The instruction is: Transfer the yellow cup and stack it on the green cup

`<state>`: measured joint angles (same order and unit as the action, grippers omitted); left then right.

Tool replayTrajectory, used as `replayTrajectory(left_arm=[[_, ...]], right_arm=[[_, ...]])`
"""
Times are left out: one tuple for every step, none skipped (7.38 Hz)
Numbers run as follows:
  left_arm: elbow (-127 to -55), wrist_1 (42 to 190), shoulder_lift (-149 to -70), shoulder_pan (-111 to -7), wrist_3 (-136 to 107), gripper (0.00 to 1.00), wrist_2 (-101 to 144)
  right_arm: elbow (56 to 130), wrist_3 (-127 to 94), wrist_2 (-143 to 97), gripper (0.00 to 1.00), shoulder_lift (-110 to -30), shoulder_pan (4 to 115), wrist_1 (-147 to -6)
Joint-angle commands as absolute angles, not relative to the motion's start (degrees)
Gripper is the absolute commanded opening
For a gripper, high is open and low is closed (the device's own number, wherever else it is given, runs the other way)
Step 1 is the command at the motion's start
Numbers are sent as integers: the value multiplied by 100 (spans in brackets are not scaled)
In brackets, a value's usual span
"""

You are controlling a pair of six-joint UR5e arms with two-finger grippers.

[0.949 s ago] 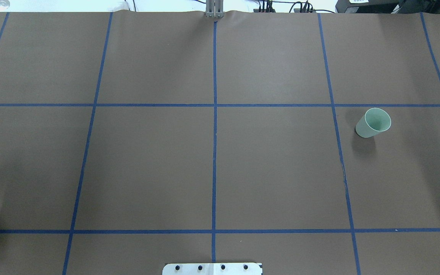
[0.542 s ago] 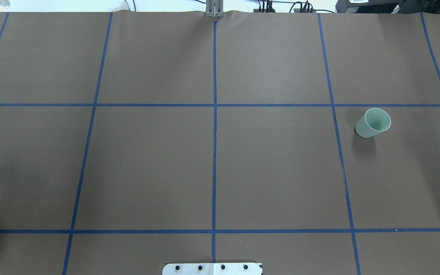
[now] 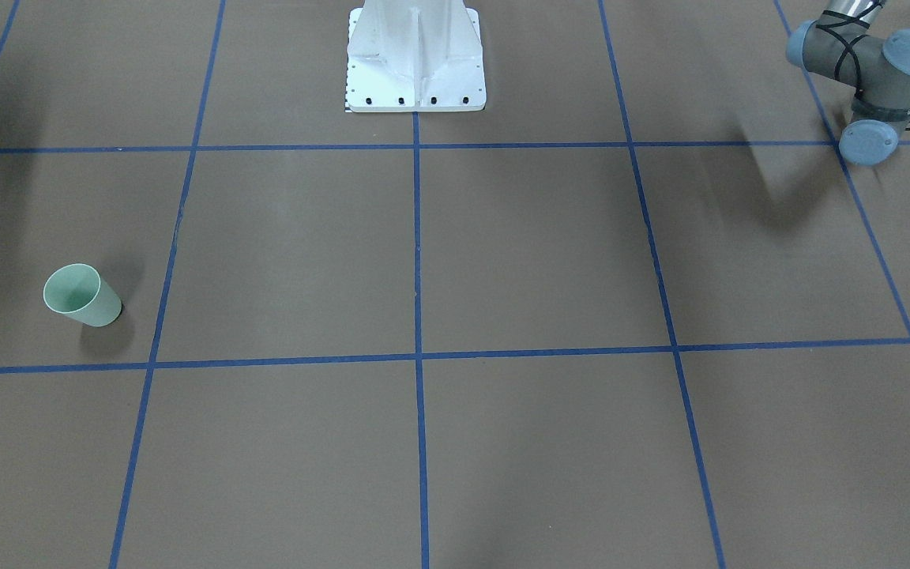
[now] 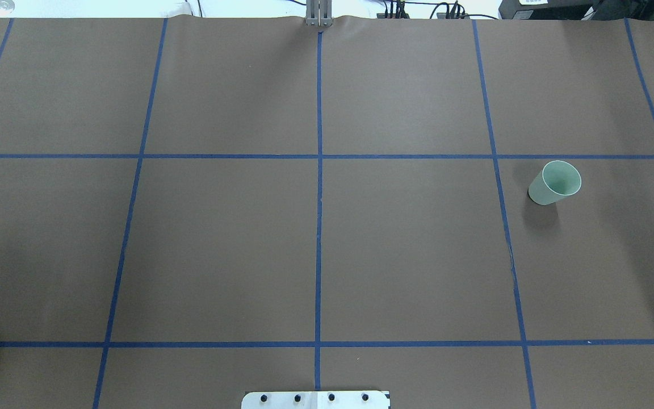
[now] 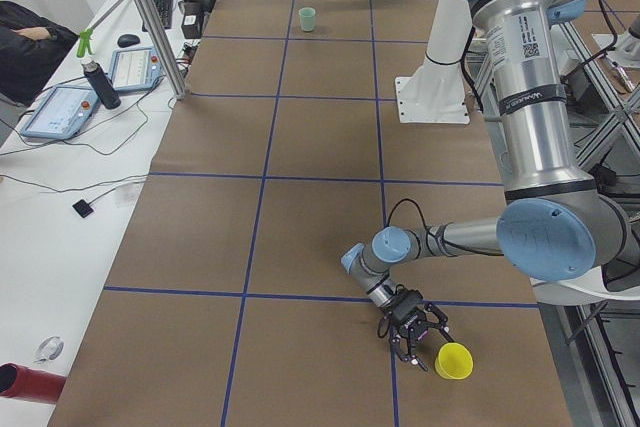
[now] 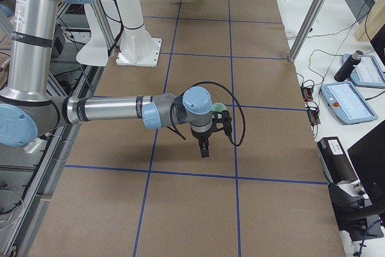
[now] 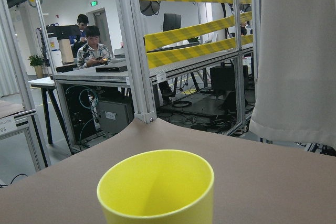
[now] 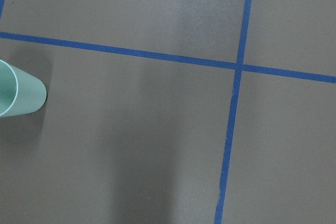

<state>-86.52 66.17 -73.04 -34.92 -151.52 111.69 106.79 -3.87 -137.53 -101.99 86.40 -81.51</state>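
A brown table [image 4: 219,238] marked into squares by blue tape lines [image 4: 318,227] carries two small cups well apart from each other. The yellow cup [image 5: 454,360] stands upright, mouth up, at the robot's left end of the table, close to the edge on the robot's side. The left gripper [image 5: 420,345] is low over the table just beside this cup, with its fingers pointing toward it. They are spread wide apart; whether they touch the cup cannot be told from the side view. The left wrist camera sees the cup's open rim close up, filling the lower middle of its view. The green cup [image 4: 554,182] stands upright on the robot's right half of the table, in the middle row of squares. The right gripper [image 6: 205,148] hangs above the table near the green cup, fingers pointing down and apart from the cup; they are spread wide open. The right wrist camera catches the green cup at its left edge. The white robot base [image 3: 415,55] stands at the middle of the robot's edge of the table.
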Motion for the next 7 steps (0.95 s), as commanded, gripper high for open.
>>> replayTrajectory(left_arm=[[-8517,6618,-7304,-3480,-15152,100,11188],[-8499,6618,-7304,-3480,-15152,100,11188],[-8490,6618,-7304,-3480,-15144,100,11188],[-8455,6618,-7304,-3472,-15144,100,11197],[-8394,6636,-7304,-3454,-15126,100,11319],[-8394,6644,-7304,-3437,-15117,100,11346],[-8394,6688,-7304,-3410,-15100,100,11425]], right_arm=[[10679,-387,-13755,100,-10222,8640,-8139],[10679,-387,-13755,100,-10222,8640,-8139],[10679,-387,-13755,100,-10230,8640,-8147],[10679,-387,-13781,100,-10230,8640,-8147],[10679,-387,-13842,100,-10230,8640,-8147],[10679,-387,-13843,100,-10230,8640,-8139],[10679,-387,-13843,100,-10230,8640,-8139]])
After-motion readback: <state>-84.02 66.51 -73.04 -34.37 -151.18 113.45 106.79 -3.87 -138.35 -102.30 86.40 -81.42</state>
